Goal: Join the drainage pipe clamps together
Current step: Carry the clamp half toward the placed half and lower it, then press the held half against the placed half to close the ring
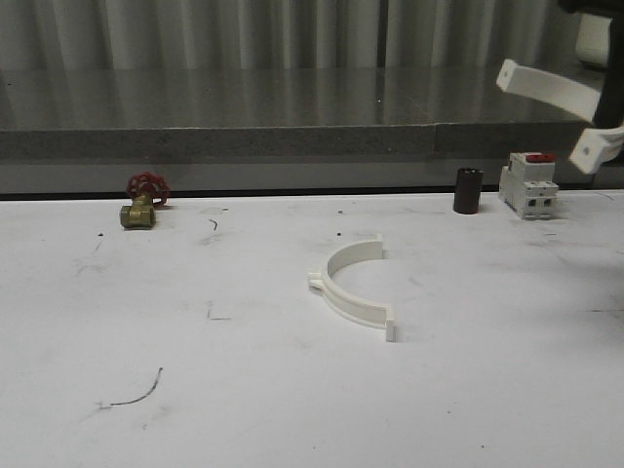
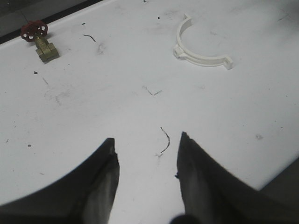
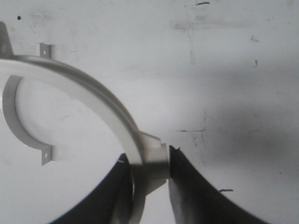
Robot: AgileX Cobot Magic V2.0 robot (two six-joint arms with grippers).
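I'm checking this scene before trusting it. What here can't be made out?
- Front view: the right gripper is cut off by the frame edge; its hold on the raised clamp half is unclear there.
- Right wrist view: that half's lower end is hidden between the fingers.
- Breaker markings: too small.

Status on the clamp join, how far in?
Done: the right end effector has one clamp half gripped and lifted off the table. In hand: carrying it. Left: the other clamp half lies flat on the table, unjoined; the left end effector is open and holds nothing.
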